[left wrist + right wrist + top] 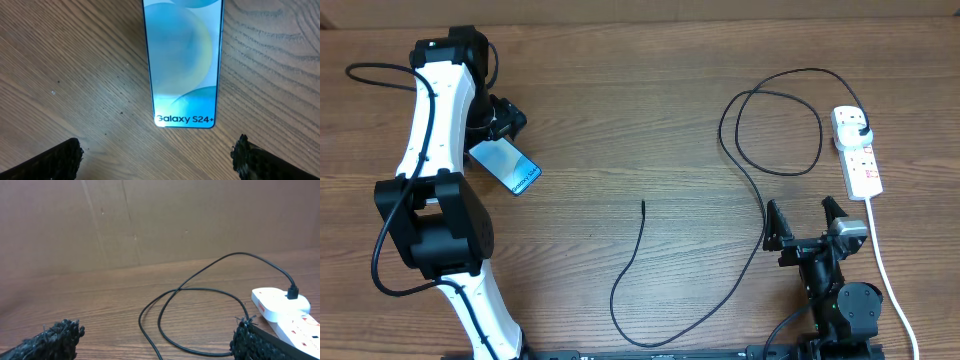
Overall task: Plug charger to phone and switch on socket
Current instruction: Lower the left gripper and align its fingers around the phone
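My charger sprawls over the right half of the overhead view. Its white plug sits in the uppermost outlet of the socket at the right edge. From there the cable arcs up and left, crosses itself in a loop, drops past my right gripper and curls along the bottom. It ends with its connector tip lying free near the middle of the frame, well apart from the phone.

The phone lies flat at the left, screen lit, partly under my left arm. In the left wrist view its short edge with the "Galaxy S24+" text faces my left gripper. The two fingers stand spread wide in the lower corners of that view, holding nothing and not touching the phone.

My right gripper is also spread wide and empty, low in the right of the overhead view, with the cable just beside one finger. The socket's white cord runs down the right edge. Everything rests on a wooden table.
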`<state>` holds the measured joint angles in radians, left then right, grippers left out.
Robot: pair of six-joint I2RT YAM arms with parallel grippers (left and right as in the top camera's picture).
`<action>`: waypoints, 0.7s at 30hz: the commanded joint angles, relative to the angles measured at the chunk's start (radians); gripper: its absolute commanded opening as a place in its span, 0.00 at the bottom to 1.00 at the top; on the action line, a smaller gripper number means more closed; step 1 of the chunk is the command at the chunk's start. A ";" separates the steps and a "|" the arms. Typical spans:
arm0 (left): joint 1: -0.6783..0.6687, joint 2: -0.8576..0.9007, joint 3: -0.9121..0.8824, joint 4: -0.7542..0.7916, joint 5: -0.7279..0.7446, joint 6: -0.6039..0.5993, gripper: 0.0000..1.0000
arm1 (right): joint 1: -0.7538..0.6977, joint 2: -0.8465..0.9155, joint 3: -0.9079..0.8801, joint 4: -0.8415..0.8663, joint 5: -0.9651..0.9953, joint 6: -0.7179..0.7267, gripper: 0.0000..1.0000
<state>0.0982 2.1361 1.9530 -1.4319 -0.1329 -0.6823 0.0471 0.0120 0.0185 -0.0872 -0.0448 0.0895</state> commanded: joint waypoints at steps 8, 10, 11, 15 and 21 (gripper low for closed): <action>-0.001 0.011 -0.006 0.014 -0.035 -0.029 1.00 | -0.003 -0.010 -0.011 0.005 0.007 -0.005 1.00; -0.001 0.011 -0.020 0.031 -0.035 -0.029 0.99 | -0.003 -0.010 -0.011 0.005 0.007 -0.005 1.00; -0.001 0.011 -0.030 0.041 -0.035 -0.029 1.00 | -0.003 -0.010 -0.011 0.005 0.007 -0.005 1.00; -0.001 0.011 -0.091 0.080 -0.022 -0.029 1.00 | -0.003 -0.010 -0.011 0.005 0.007 -0.005 1.00; -0.001 0.011 -0.132 0.141 -0.004 -0.029 1.00 | -0.003 -0.010 -0.011 0.005 0.007 -0.005 1.00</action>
<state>0.0982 2.1361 1.8423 -1.3140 -0.1432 -0.6895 0.0471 0.0120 0.0185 -0.0868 -0.0448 0.0891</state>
